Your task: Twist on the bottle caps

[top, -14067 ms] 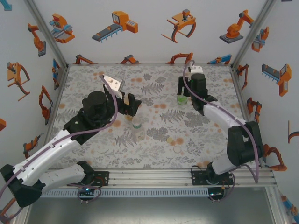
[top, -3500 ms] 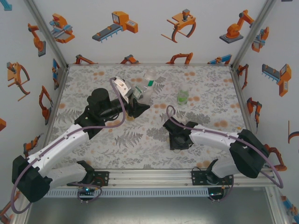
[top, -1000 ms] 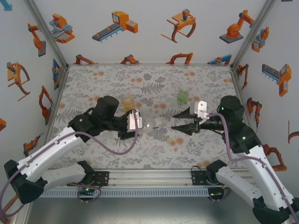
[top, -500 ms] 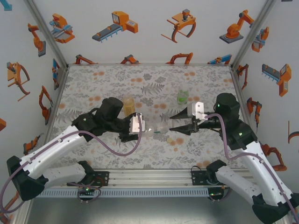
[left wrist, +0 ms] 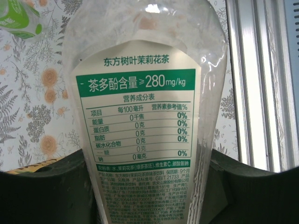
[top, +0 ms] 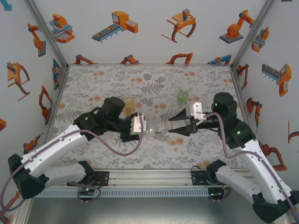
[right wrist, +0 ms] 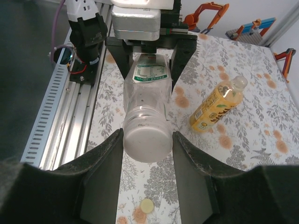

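Left gripper (top: 144,128) is clamping the bottle (right wrist: 145,93) horizontally; right gripper (top: 169,127), closed, is gripping its 3 o'clock end. Pulling off-centre risks levering the bottle loose.

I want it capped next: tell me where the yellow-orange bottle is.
In the top view the yellow-orange bottle stands left of centre, just behind the left arm, with the green bottle to its right.

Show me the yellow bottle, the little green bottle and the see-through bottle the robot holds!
Slim clear plastic bottle (right wrist: 146,140), right wrist view, on its round near end.
Tall yellow-orange plastic bottle (right wrist: 215,107), right wrist view, on its label.
Short green-tinted plastic bottle (top: 182,96), top external view, on its body.
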You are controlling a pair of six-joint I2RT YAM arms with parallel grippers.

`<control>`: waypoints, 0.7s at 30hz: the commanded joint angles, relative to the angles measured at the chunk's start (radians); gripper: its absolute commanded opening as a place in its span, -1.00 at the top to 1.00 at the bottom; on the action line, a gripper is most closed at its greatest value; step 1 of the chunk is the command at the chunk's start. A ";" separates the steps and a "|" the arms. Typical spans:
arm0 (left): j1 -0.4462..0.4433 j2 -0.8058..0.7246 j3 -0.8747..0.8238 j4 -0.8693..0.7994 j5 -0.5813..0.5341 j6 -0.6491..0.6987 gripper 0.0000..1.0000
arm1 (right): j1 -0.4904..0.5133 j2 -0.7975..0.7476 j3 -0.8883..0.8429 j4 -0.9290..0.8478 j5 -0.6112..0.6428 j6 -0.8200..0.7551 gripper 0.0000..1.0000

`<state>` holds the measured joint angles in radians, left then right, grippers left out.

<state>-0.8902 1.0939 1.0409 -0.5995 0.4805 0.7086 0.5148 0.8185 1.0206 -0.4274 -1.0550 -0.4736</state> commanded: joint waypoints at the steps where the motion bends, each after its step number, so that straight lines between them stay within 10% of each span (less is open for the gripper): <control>1: -0.009 0.007 0.038 -0.002 0.030 0.019 1.00 | 0.010 0.003 -0.010 -0.028 -0.011 -0.036 0.47; 21: -0.013 0.033 0.052 0.004 0.020 0.007 1.00 | 0.039 0.014 0.003 -0.075 0.037 -0.076 0.49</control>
<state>-0.8963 1.1172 1.0515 -0.6117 0.4793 0.7109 0.5385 0.8322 1.0203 -0.4931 -1.0218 -0.5255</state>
